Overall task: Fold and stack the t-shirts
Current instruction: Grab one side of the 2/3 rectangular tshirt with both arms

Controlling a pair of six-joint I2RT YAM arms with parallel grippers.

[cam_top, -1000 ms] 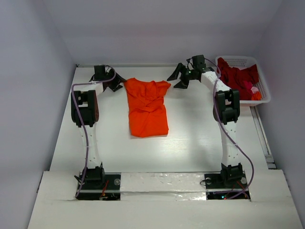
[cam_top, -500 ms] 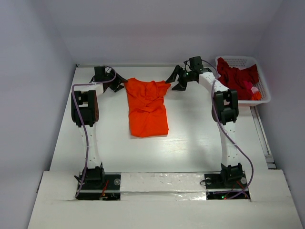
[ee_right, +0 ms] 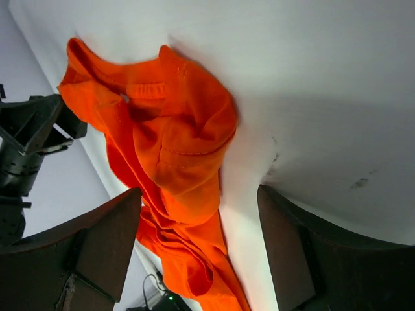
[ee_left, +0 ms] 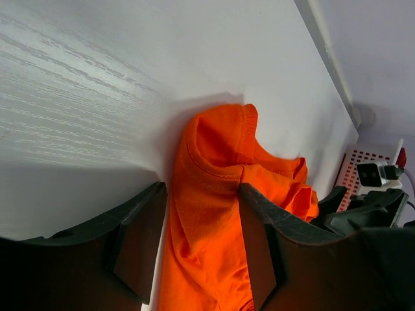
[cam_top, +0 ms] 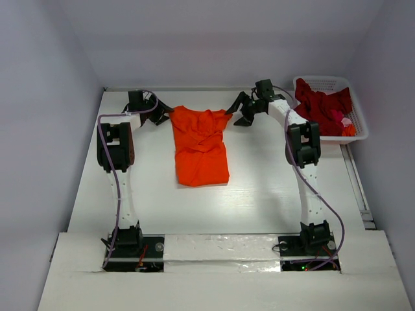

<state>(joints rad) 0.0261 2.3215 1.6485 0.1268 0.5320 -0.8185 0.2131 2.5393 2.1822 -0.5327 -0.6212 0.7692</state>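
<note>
The orange t-shirt [cam_top: 200, 146] lies crumpled lengthwise on the white table, collar toward the far side. My left gripper [cam_top: 160, 115] is at its left shoulder. In the left wrist view the jaws stand apart astride the shirt's edge [ee_left: 220, 155], with cloth lying loose between the fingers [ee_left: 139, 240]. My right gripper [cam_top: 241, 111] is at the right sleeve. It is open wide, with the sleeve [ee_right: 168, 142] partly between its fingers [ee_right: 110, 233] and bare table beside it. Dark red t-shirts [cam_top: 322, 107] are heaped in the basket.
The white latticed basket [cam_top: 355, 133] stands at the far right corner, next to the right arm's elbow. A wall runs along the table's far edge, just beyond both grippers. A raised rail lines the table's right edge [cam_top: 355, 178].
My right gripper has moved down a little at the orange shirt's right sleeve. The left gripper and the shirt have hardly moved.
</note>
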